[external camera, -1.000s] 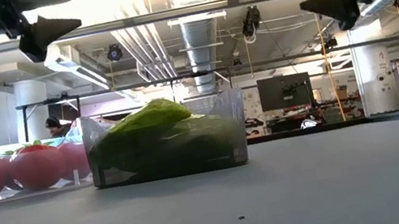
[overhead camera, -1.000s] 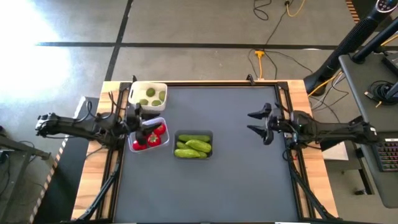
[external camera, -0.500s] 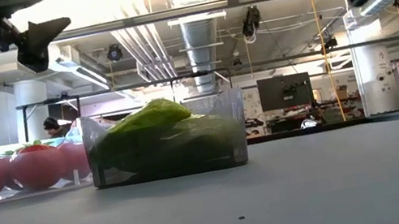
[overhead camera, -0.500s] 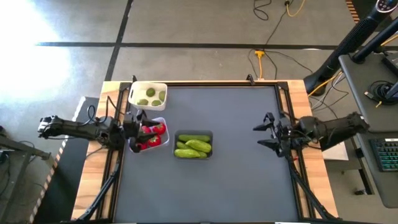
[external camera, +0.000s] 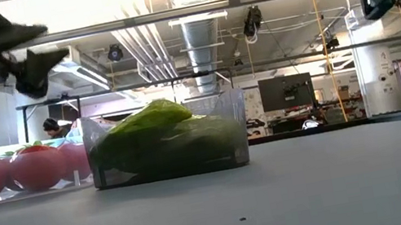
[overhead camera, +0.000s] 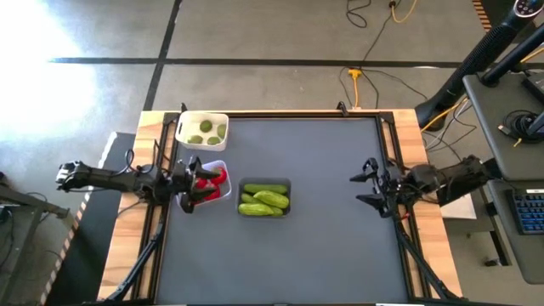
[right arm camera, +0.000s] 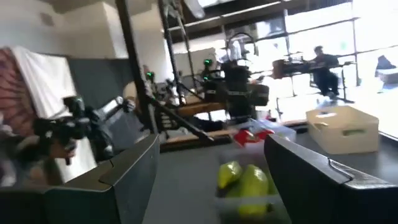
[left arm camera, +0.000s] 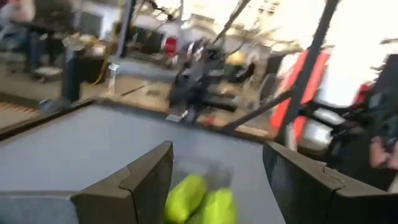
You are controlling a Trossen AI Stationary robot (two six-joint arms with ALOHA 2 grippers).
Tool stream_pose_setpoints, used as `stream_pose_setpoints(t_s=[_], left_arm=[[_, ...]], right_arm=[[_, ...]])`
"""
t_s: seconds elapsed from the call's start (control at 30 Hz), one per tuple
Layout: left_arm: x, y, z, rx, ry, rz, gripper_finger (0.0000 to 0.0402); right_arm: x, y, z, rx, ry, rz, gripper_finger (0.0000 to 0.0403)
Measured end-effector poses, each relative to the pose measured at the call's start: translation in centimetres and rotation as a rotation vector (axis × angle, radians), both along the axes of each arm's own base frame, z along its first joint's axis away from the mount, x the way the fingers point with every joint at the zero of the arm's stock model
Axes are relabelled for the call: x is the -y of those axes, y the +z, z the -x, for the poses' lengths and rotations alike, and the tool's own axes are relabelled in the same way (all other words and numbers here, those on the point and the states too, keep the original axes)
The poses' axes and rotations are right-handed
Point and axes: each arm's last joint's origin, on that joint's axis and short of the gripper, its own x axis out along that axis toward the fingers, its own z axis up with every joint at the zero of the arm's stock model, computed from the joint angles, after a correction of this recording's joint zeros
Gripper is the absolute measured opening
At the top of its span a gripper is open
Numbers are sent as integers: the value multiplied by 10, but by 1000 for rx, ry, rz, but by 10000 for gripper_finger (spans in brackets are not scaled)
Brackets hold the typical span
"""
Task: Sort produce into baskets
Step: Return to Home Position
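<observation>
Dark left gripper (overhead camera: 195, 183), fingers spread and empty, has come down a little and now hangs over the clear tub (overhead camera: 228, 189) of red fruits (overhead camera: 219, 177). White tub (overhead camera: 182, 127) beyond it holds 4 limes (overhead camera: 206, 127). Smoky tub (overhead camera: 264, 180) holds the cucumbers (overhead camera: 265, 200). Right gripper (overhead camera: 359, 189), also spread and empty, has retreated to the right edge. No produce lies outside the tubs, so sorting looks done and the arms are homing.
</observation>
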Motion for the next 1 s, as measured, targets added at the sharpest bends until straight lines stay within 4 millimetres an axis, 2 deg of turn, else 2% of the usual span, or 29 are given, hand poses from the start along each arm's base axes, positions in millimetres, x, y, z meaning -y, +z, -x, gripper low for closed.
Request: stream_pose_setpoints(t_s=[0.23,0.43,1.0], left_arm=[[-2,-8,9,-71,29,-18,231],[-1,-10,15,-68,-24,-77,231],[0,-18,10,-160,-51,-99,231]], right_arm=[[5,-12,-3,-59,-184,24,283],[4,-16,-5,-100,-185,40,283],[4,-19,-7,-132,-191,52,283]])
